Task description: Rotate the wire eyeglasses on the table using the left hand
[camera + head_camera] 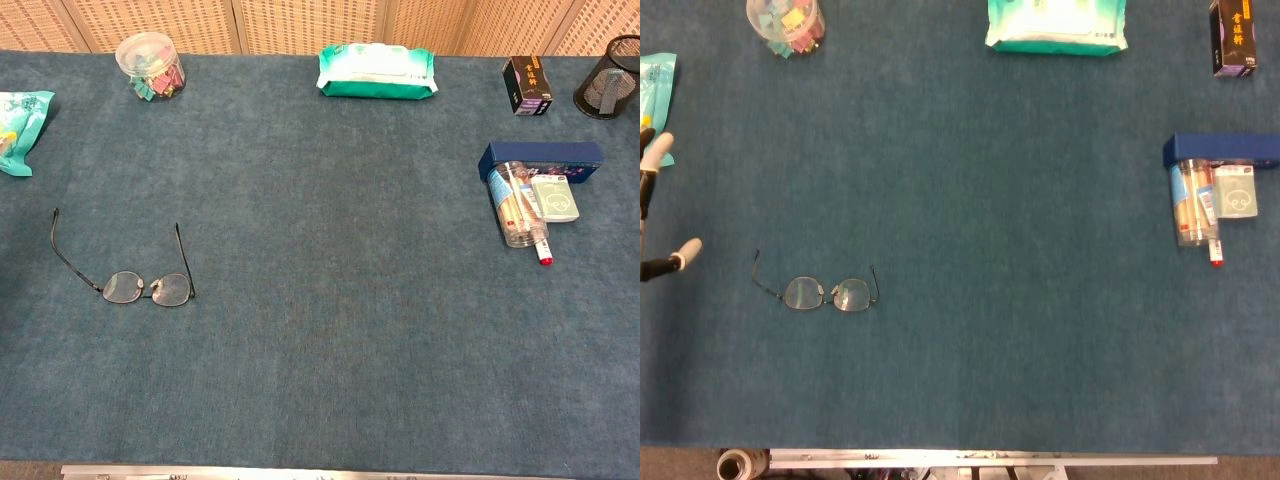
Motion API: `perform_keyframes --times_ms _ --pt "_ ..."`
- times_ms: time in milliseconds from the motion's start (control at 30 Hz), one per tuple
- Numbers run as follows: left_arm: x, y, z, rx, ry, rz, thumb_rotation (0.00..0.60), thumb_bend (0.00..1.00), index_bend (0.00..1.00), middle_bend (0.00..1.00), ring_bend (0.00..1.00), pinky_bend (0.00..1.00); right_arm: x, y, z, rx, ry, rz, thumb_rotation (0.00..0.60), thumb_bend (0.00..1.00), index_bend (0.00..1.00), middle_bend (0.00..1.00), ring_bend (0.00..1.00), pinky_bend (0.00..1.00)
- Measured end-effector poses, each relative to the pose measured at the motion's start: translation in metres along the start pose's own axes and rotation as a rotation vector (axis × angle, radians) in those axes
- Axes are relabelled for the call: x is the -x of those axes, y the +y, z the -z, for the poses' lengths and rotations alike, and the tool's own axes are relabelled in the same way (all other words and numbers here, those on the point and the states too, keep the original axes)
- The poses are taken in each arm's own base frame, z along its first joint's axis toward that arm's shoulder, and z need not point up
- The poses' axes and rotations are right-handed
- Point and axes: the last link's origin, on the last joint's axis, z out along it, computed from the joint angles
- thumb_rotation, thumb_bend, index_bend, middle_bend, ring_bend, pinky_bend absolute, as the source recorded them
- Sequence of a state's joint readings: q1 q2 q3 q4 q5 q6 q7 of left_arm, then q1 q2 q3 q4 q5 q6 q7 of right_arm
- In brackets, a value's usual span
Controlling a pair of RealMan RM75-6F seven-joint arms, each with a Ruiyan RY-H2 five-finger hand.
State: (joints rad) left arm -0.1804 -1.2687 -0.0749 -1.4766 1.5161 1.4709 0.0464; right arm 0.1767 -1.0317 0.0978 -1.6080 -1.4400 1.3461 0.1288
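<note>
The eyeglasses (816,288) lie untouched near the table's (970,330) left edge, arms unfolded and pointing toward the far edge, while the left hand (654,210), fingers apart and empty, shows at that edge, probably to reach them.

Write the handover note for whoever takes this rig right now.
Left hand: only fingertips show at the left edge of the head view, spread apart, holding nothing, clear of the glasses.
Right hand: not in view.
Glasses: lying on the table at front left, arms unfolded and pointing away from the robot, lenses nearest it.
Done: nothing visible; the glasses are untouched.
Left: bring the left hand to the glasses, take hold and rotate them.
</note>
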Motion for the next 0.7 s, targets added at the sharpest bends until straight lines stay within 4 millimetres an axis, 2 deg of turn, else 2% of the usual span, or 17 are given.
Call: perform_keyframes --times_ms 333,700 --pt "0.012 0.011 -0.002 0.025 -0.024 0.017 0.600 0.07 0.07 0.07 0.10 0.27 0.002 0.005 -0.002 0.003 -0.013 -0.008 0.600 0.00 0.00 0.06 0.00 0.21" --pt "0.016 0.023 0.000 0.047 -0.041 0.025 0.600 0.07 0.07 0.06 0.10 0.26 0.005 0.010 0.000 0.005 -0.015 -0.025 0.600 0.00 0.00 0.06 0.00 0.21"
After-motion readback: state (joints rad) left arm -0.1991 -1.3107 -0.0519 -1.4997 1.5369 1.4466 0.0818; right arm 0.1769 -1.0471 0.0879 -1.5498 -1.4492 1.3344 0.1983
